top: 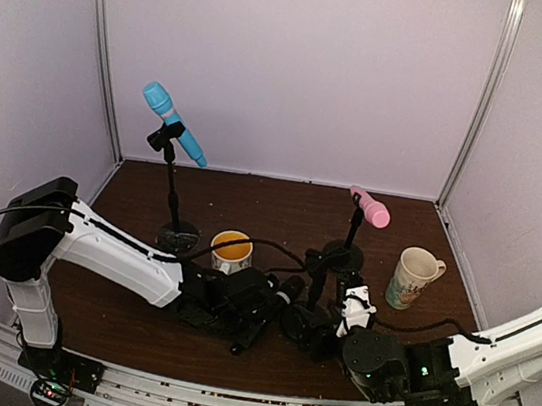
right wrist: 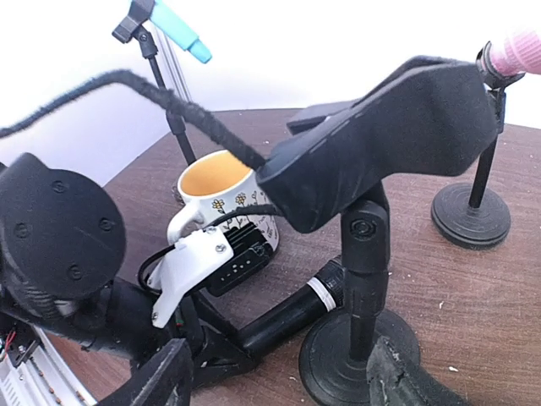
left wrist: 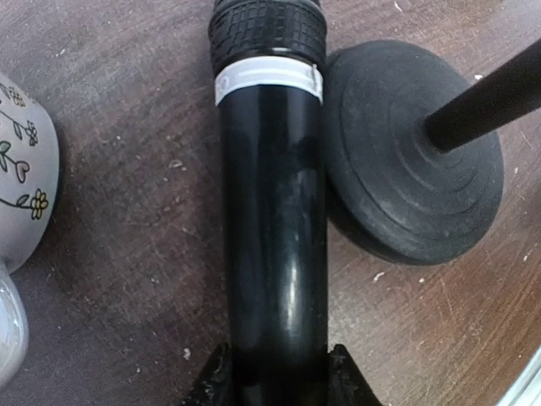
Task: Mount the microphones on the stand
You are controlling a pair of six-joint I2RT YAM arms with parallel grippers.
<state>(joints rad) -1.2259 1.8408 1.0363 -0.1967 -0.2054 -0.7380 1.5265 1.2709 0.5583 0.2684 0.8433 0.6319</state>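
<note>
lavender walls close in a dark wooden table [top: 279, 214], scuffed and dusty. i'll place everything off the empty stand [right wrist: 363, 254] in the middle, whose black clip [right wrist: 397, 127] is bare.

the black microphone [left wrist: 270, 211] lies flat on the wood with its body touching that stand's round base [left wrist: 414, 169] and its head pointing away from my left gripper [left wrist: 279, 391]. the left jaws are pressed on the tail end of the barrel, one fingertip each side, and the lift is not yet made. my right gripper [right wrist: 283, 381] is spread wide to either side of the same base and holds nothing.

handling, as i judge it: the barrel is glossy, hard and round, so it could roll or slip in a two-finger pinch. it looks light, but probably head-heavy when held this far back. i'd rather grip nearer the white ring [left wrist: 269, 80] under the ribbed head, leaving the lower barrel free to push into the clip. the clip looks padded and should take a firm push. the stand is slim and might tip, so the right gripper could steady it.

count:
- three microphones: the light blue microphone [top: 174, 123] sits clipped on the tall stand [top: 172, 189] behind-left of the empty stand, the pink microphone [top: 369, 208] on the short stand [top: 351, 237] just behind it, and the black one on the table.
- three stands, two of them filled.
- two mugs: a yellow-lined mug [top: 231, 250] to the left of the empty stand and a pale mug [top: 412, 278] to its right.
</note>
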